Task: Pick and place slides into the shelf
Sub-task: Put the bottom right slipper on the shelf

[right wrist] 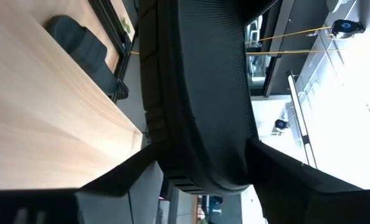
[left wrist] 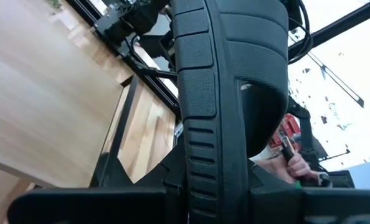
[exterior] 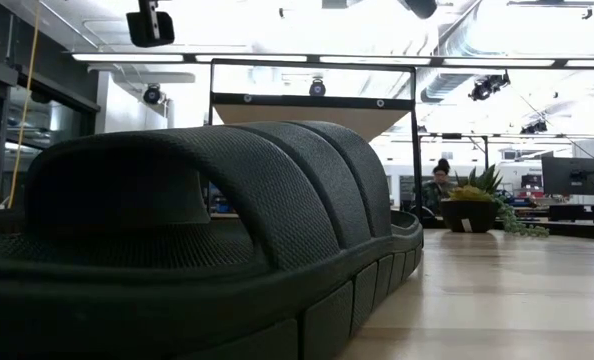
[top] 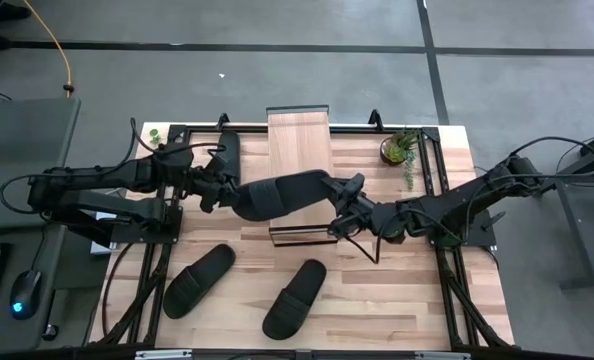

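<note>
Blocking most of the low view, a black slide (exterior: pixel 207 230) lies so close to that camera that only its ribbed strap and sole edge show, and the worktop (exterior: pixel 497 290) beyond it is seen only to one side. In the high view two slides (top: pixel 199 279) (top: pixel 295 298) rest flat on the near part of the worktop (top: pixel 377 300), well apart from the arms. A third slide (top: pixel 277 194) hangs between both arms, over the near end of the shelf (top: pixel 299 140), hiding part of the plank.

The left pincer (top: pixel 217 187) reaches in from the left edge and is clamped on one end of this slide; the right pincer (top: pixel 349 207) stretches in from the right and is closing on the other end. Each wrist view is filled by the slide (left wrist: pixel 222 93) (right wrist: pixel 203 93) between dark fingers (left wrist: pixel 110 199) (right wrist: pixel 123 180).

A potted plant (top: pixel 401 148) stands at the far right corner, partly tangled with the frame.
</note>
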### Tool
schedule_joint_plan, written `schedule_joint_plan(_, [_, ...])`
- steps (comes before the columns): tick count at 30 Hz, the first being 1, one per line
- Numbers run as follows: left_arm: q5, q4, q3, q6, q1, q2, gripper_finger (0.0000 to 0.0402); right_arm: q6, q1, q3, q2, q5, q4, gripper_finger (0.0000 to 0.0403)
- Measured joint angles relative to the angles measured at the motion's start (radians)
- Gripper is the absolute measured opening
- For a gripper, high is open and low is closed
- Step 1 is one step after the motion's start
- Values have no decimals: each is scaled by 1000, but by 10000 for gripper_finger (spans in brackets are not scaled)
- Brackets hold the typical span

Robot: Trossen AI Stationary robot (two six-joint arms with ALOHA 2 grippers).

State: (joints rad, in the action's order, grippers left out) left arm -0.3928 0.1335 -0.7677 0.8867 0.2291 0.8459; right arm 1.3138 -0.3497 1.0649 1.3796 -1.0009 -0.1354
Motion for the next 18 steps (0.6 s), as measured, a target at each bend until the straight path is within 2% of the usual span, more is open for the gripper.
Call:
schedule_joint_plan(6, [-8,10,0,-19,0,0,44,-53,-12,0,0,6,7,138])
schedule_joint_plan(12, [-11,26,0,-122,0,0,44,-53,-37,0,1,7,6,62])
schedule_joint_plan(18, [3,41,0,-249,0,0,49,-85,-40,0,1,0,6,40])
